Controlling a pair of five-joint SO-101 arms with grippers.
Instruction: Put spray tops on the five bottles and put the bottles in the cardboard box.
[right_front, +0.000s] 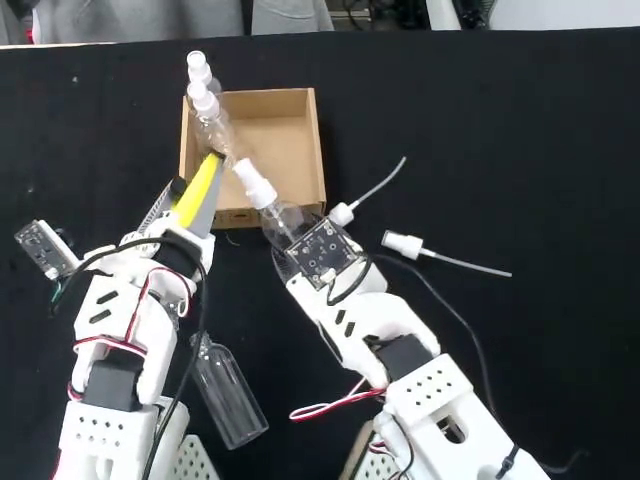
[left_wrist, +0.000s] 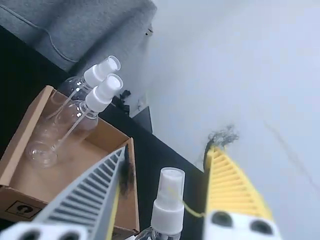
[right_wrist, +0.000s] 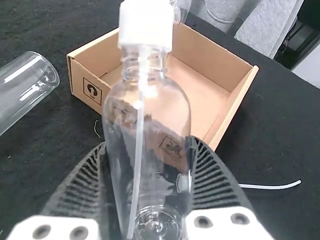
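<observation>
The cardboard box (right_front: 300, 110) stands at the back of the black table. Two clear bottles with white spray tops (right_front: 205, 100) lean over its left wall; they show in the left wrist view as capped bottles (left_wrist: 75, 112). My right gripper (right_front: 292, 238) is shut on a third capped bottle (right_front: 272, 208) at the box's front wall, the held bottle (right_wrist: 147, 125) pointing toward the box (right_wrist: 220, 95). My left gripper (right_front: 197, 170) stands open just left of it. That bottle's spray top (left_wrist: 167, 202) shows beyond the left gripper (left_wrist: 167, 150), untouched.
An uncapped clear bottle (right_front: 228, 390) lies by the left arm's base. Two loose spray tops with long tubes, one (right_front: 345, 212) at the box's front right corner and another (right_front: 405, 243) further right, lie on the table. A clear bottle (right_wrist: 20, 90) lies beside the box.
</observation>
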